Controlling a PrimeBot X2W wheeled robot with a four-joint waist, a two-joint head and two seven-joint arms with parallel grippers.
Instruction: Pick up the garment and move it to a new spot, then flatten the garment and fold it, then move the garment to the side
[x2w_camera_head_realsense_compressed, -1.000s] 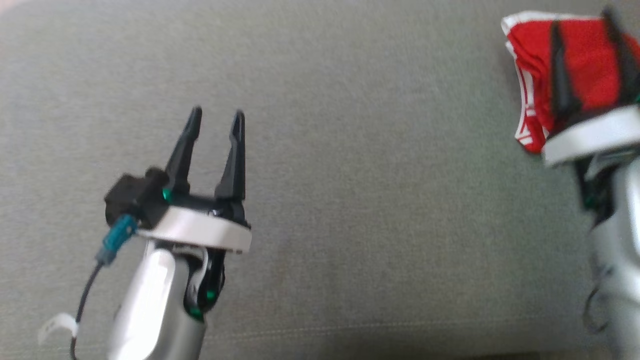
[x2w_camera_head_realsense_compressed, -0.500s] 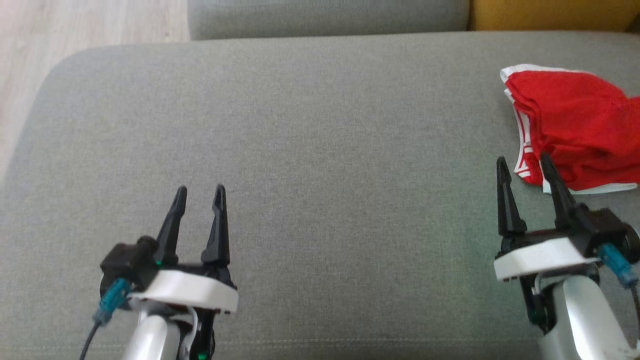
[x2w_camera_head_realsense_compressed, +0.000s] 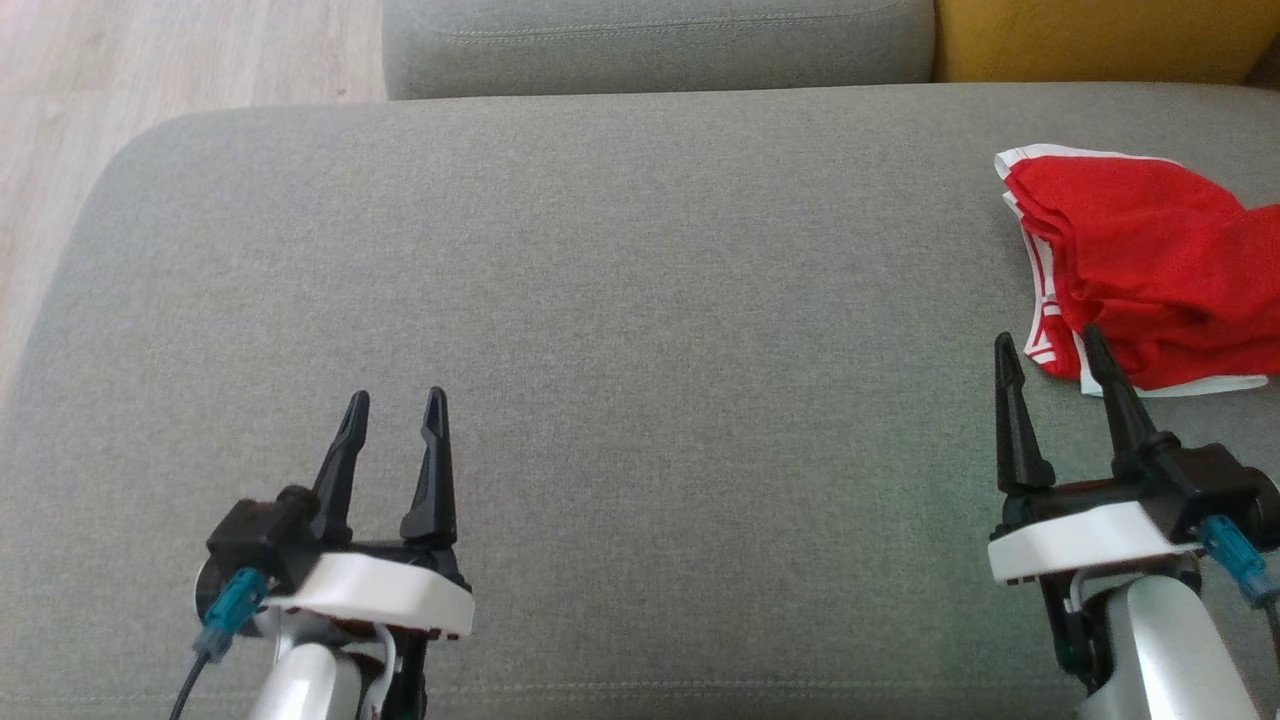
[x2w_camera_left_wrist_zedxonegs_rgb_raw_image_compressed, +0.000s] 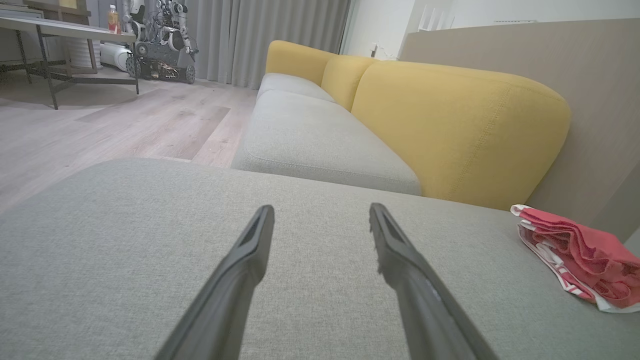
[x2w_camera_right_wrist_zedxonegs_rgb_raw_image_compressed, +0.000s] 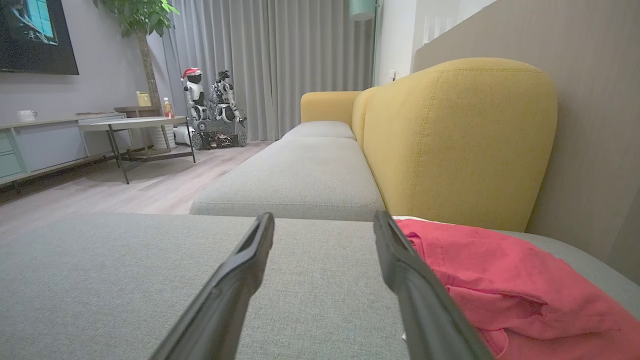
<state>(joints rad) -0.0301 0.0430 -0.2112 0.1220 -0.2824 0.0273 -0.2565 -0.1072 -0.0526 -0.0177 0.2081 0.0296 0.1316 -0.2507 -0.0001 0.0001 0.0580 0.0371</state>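
The garment (x2w_camera_head_realsense_compressed: 1140, 270) is a red piece with white trim, folded into a rumpled pile at the right edge of the grey cushion (x2w_camera_head_realsense_compressed: 620, 300). It also appears as the red garment (x2w_camera_left_wrist_zedxonegs_rgb_raw_image_compressed: 580, 255) at the right of the left wrist view and as the red garment (x2w_camera_right_wrist_zedxonegs_rgb_raw_image_compressed: 500, 285) at the lower right of the right wrist view. My right gripper (x2w_camera_head_realsense_compressed: 1048, 348) is open, its tips just short of the garment's near left corner, nothing held. My left gripper (x2w_camera_head_realsense_compressed: 395, 405) is open and empty over bare cushion at the lower left.
A second grey seat cushion (x2w_camera_head_realsense_compressed: 650, 40) lies beyond the far edge, with a yellow backrest (x2w_camera_head_realsense_compressed: 1090, 35) to its right. Wooden floor (x2w_camera_head_realsense_compressed: 120, 70) shows at the upper left. A low table (x2w_camera_right_wrist_zedxonegs_rgb_raw_image_compressed: 135, 125) and other robots (x2w_camera_right_wrist_zedxonegs_rgb_raw_image_compressed: 210, 110) stand farther off in the room.
The head camera tilted back, so the whole picture shifted. My right gripper, over the garment a second ago, now sits nearer, just short of it. The garment stays on the cushion.
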